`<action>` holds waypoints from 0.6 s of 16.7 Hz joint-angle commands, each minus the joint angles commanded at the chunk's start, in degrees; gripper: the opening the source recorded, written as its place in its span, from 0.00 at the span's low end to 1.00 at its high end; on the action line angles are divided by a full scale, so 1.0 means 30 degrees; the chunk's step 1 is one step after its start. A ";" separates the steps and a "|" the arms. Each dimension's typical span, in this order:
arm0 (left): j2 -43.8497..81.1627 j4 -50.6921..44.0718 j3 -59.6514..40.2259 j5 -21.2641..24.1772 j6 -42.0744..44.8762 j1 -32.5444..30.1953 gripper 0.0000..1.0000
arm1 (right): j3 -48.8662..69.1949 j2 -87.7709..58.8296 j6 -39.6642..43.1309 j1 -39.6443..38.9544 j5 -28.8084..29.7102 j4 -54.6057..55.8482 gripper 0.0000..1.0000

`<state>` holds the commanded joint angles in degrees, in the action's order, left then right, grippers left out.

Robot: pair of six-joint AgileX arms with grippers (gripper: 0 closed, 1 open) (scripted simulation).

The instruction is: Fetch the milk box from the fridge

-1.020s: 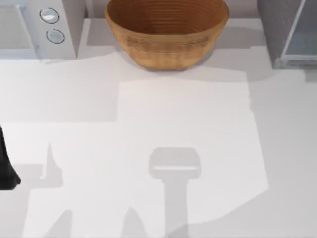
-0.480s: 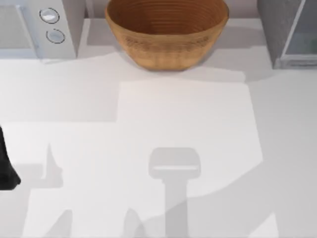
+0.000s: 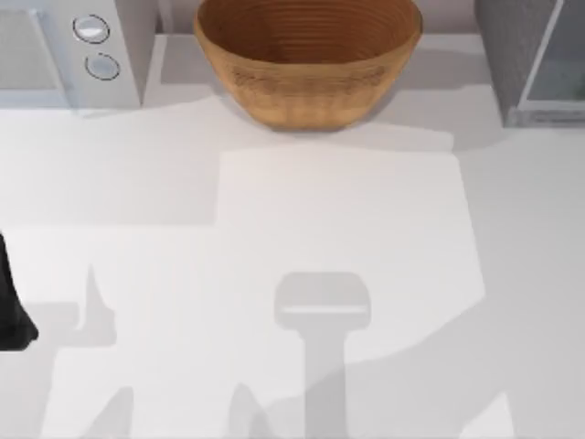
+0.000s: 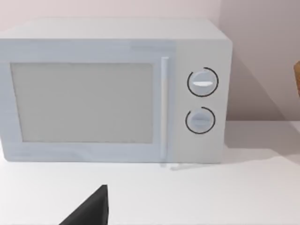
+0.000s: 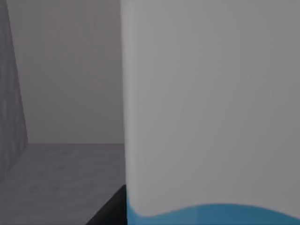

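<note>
While the top view is looking down on the desk [image 3: 302, 210], the fridge [image 3: 512, 55] is standing at the far right corner with its glassy door panel [image 3: 558, 69] angled outward, the wooden bowl [image 3: 308, 57] is sitting at the middle of the far edge, and the microwave [image 3: 69, 50] is occupying the far left corner. A dark part of the left arm [image 3: 13, 306] is showing at the left edge, parked.

From the left wrist view, the camera is facing the microwave's front with its two round knobs [image 4: 202, 82]; one dark fingertip [image 4: 91, 210] is poking in, and I cannot tell how the fingers are set.

From the right wrist view, the milk box [image 5: 211, 108] is looming very close, white top over a blue side, inside the fridge's grey interior [image 5: 65, 79]. Whether the right fingers are pinching it I cannot tell.

Judging from this, the door is already open and the reach is done; lifting the carton out is what remains.
</note>
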<state>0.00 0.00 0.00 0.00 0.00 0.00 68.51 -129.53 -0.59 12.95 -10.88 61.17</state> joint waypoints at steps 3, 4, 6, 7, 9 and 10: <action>0.0000 0.0000 0.0000 0.0000 0.0000 0.0000 1.00 | 0.0000 0.0000 0.0000 0.0000 0.0000 0.0000 0.47; 0.0000 0.0000 0.0000 0.0000 0.0000 0.0000 1.00 | 0.0000 0.0000 0.0000 0.0000 0.0000 0.0000 0.40; 0.0000 0.0000 0.0000 0.0000 0.0000 0.0000 1.00 | 0.0000 0.0000 0.0000 0.0000 0.0000 0.0000 0.25; 0.0000 0.0000 0.0000 0.0000 0.0000 0.0000 1.00 | 0.0000 0.0000 0.0000 0.0000 0.0000 0.0000 0.17; 0.0000 0.0000 0.0000 0.0000 0.0000 0.0000 1.00 | 0.0000 0.0000 0.0000 0.0000 0.0000 0.0000 0.02; 0.0000 0.0000 0.0000 0.0000 0.0000 0.0000 1.00 | 0.0000 0.0000 0.0000 0.0000 0.0000 0.0000 0.00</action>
<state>0.00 0.00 0.00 0.00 0.00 0.00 68.51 -129.53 -0.59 12.95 -10.88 61.17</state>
